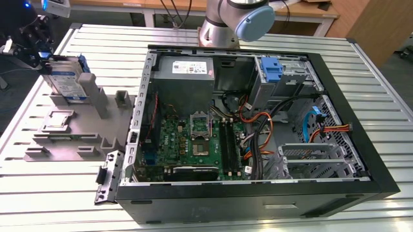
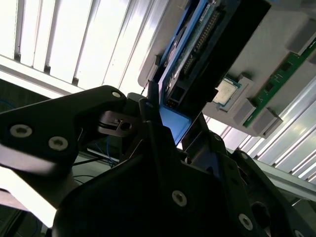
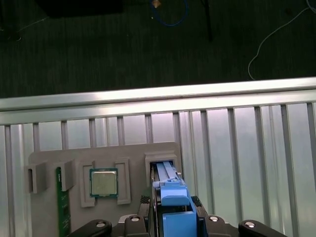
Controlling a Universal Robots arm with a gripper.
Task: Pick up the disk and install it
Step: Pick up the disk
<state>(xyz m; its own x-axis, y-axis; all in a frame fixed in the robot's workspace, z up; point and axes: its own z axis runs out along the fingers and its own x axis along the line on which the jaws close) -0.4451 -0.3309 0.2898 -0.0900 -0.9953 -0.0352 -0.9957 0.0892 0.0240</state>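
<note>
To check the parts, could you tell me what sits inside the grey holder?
The disk stands upright in the grey holder, gripper at its top; a processor chip and green memory stick lie in other recesses. Its slot hides the disk's lower end.

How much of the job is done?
Barely any. Done: nothing yet, since the disk stands upright in the grey holder. In hand: the pincer is right at the disk. Left: the disk is not in the computer case.
</note>
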